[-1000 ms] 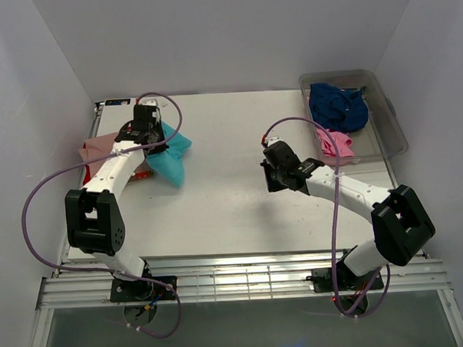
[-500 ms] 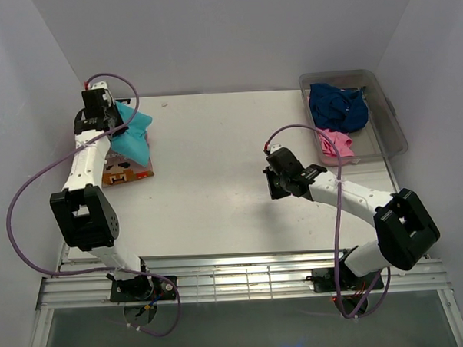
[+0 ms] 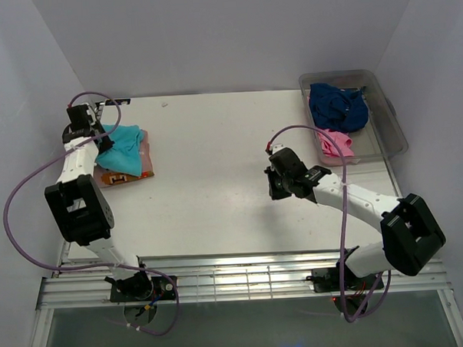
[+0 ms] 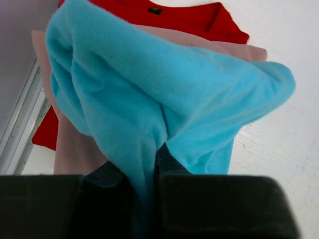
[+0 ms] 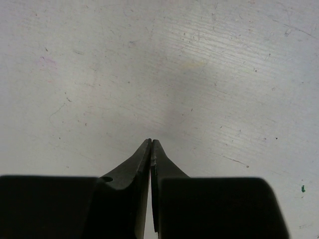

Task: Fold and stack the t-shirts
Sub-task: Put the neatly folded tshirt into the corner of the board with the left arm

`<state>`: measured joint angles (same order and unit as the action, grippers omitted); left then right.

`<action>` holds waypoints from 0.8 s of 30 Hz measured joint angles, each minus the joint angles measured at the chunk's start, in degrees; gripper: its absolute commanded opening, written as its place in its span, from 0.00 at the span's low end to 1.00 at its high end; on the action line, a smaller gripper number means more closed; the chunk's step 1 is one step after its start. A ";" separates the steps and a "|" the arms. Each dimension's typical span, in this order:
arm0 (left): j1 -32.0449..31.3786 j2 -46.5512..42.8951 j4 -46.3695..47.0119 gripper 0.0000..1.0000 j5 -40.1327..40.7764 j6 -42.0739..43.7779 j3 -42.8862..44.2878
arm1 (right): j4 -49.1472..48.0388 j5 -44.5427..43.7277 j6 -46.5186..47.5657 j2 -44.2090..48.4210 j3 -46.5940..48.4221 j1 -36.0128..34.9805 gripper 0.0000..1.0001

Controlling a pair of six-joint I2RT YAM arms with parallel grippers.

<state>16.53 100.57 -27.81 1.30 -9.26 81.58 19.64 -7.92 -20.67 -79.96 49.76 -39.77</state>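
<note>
Bunched turquoise tee (image 3: 121, 145) atop salmon-pink tee (image 3: 124, 175), red tee (image 4: 199, 21) beneath — navy tee (image 3: 338, 106), pink tee (image 3: 335, 143) opposite.

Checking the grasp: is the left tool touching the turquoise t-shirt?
Touching. The left wrist view shows the left tool pinching a fold of the turquoise t-shirt.

White arm links (image 3: 355, 197), chunky black joints (image 3: 79, 215), looping purple cables (image 3: 6, 214), slim black tapered claw fingers (image 5: 134, 167)

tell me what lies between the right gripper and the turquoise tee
Nothing. In the top view, only bare table separates the right gripper and the turquoise tee.
</note>
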 measured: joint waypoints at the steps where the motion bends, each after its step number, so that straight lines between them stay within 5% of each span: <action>1: 0.20 0.48 0.13 0.41 0.83 -0.02 0.00 | 0.00 0.26 -0.15 0.48 -0.02 0.00 0.08; 4: 0.26 3.17 -0.55 0.62 4.85 -1.01 1.49 | -0.04 0.63 -0.46 2.29 -0.26 0.00 0.12; 7: 0.22 6.69 -2.23 0.98 9.86 -2.54 5.77 | 0.33 0.63 -0.87 4.72 -1.18 0.00 0.21; 13: 0.24 5.22 -5.22 0.98 20.50 -5.99 12.39 | 2.14 -0.09 -1.49 8.46 -1.92 0.00 0.41; 19: -1.03 -7.21 -5.14 0.98 22.21 -8.66 11.08 | 4.85 -1.51 -1.44 9.75 -1.09 -0.02 0.42; 24: -13.73 -20.70 -3.72 0.98 22.32 -8.79 1.16 | 7.82 -2.64 -1.20 8.52 3.41 -0.15 0.42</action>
<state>2.81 79.88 -31.53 23.62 -18.04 82.74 27.46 -10.57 -21.87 -71.44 53.17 -39.92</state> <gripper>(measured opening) 0.979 0.417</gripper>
